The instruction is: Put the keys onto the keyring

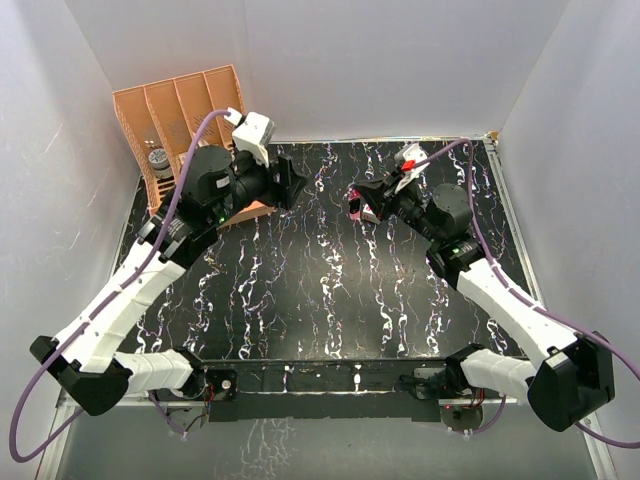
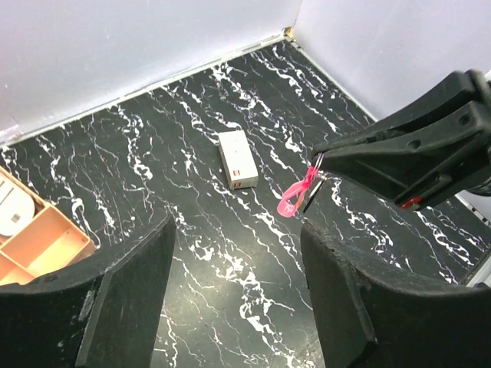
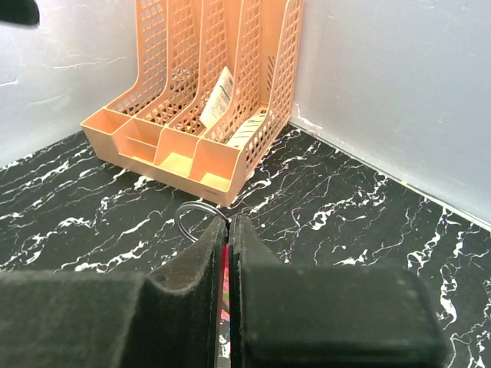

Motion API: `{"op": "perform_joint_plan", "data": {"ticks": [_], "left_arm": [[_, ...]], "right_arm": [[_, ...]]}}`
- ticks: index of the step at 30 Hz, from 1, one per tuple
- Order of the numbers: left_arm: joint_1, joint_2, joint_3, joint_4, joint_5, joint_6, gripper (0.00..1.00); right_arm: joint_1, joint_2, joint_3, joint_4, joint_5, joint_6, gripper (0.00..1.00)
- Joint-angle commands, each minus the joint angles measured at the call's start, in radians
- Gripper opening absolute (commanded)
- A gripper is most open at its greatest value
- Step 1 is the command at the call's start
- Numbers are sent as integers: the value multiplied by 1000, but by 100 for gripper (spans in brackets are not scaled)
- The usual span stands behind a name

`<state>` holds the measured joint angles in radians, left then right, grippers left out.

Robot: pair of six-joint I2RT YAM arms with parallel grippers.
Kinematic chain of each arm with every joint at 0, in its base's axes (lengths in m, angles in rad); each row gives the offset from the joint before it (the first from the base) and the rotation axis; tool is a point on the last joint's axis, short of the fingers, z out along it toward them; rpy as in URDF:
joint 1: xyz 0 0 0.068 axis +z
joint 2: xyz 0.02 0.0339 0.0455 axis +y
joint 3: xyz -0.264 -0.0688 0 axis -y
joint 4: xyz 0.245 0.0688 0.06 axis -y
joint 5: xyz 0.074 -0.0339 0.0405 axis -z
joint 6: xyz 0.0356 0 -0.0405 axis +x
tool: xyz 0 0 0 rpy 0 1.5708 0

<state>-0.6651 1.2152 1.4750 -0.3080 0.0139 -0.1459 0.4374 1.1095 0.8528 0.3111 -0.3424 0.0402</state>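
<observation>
My right gripper point(image 3: 229, 222) is shut on the keyring, a magenta-pink strap point(image 3: 224, 276) pinched between its pads. The round metal ring point(image 3: 196, 217) sticks out past the fingertips. In the left wrist view the strap point(image 2: 294, 195) hangs from the right gripper point(image 2: 318, 162) above the table, with a thin dark sliver beside it. I cannot tell whether that sliver is the keys. The keys show nowhere else. My left gripper point(image 2: 236, 238) is open with nothing between its fingers, and it faces the keyring from a short way to the left. From above, both grippers point(image 1: 298, 185) point(image 1: 358, 203) hover over the far half of the table.
A small white rectangular box point(image 2: 236, 159) lies on the black marbled table beyond the left fingers. An orange slotted file organizer point(image 1: 185, 110) stands at the far left corner behind the left arm. White walls close in the back and both sides.
</observation>
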Motion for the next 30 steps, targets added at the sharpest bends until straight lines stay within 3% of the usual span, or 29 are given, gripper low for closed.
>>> {"op": "perform_joint_plan", "data": {"ticks": [1,6,14,19,24,30], "left_arm": [[-4,-62,-71,99,-34,-34,65],[-4,-104,-116,128,-46,-47,66],[-4,-178,-259,307,-30,-102,61],[-4,-159,-347,451,75,-135,59],[-4,-89,-412,563,180,-138,51],[-5,-77,-515,737,177,-143,50]], "right_arm": [[-2,18,19,64,23,62,0],[-1,36,36,87,15,105,0],[0,50,57,115,10,141,0],[0,25,23,155,-14,147,0],[-2,-6,-36,217,3,174,0],[0,-14,-29,189,57,220,0]]}}
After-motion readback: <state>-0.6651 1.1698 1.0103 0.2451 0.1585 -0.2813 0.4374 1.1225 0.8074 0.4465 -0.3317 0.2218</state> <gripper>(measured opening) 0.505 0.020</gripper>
